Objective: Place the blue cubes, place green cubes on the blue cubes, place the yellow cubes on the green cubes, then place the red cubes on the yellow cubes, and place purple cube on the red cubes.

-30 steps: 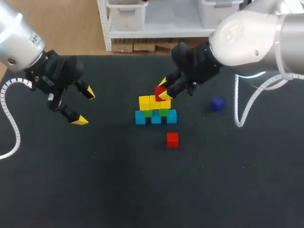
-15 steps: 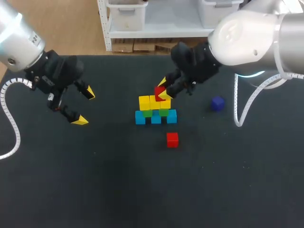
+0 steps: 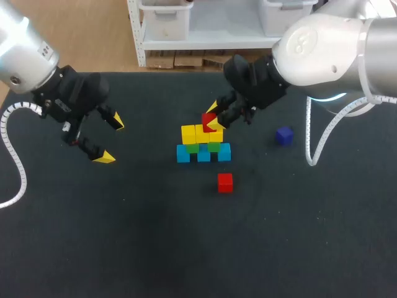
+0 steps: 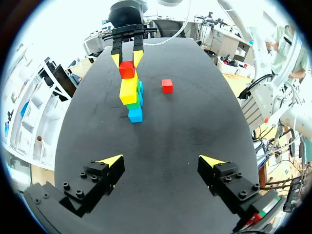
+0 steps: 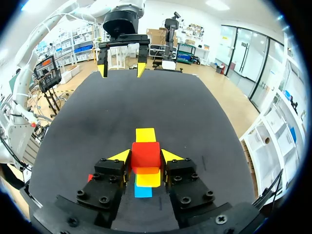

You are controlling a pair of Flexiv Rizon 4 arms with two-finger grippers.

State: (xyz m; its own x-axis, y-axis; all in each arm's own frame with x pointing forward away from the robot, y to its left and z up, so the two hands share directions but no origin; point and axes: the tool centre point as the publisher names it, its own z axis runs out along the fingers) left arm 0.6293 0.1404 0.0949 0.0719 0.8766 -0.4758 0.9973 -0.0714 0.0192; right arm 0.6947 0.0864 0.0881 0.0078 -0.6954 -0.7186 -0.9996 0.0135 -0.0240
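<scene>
A pyramid of cubes stands mid-table: blue cubes (image 3: 203, 154) at the base, green cubes (image 3: 192, 148) on them, yellow cubes (image 3: 188, 134) above. My right gripper (image 3: 211, 120) is shut on a red cube (image 3: 208, 120) just over the yellow row's right part; in the right wrist view the red cube (image 5: 145, 154) sits between both fingers, above a yellow cube (image 5: 147, 179). A second red cube (image 3: 225, 182) lies loose in front of the pyramid. The purple cube (image 3: 284, 135) rests to the right. My left gripper (image 3: 110, 139) hangs open and empty far left of the stack (image 4: 129, 92).
The dark table (image 3: 186, 248) is bare in front of the loose red cube and between my left gripper and the pyramid. A white cable (image 3: 319, 139) loops from my right arm close to the purple cube.
</scene>
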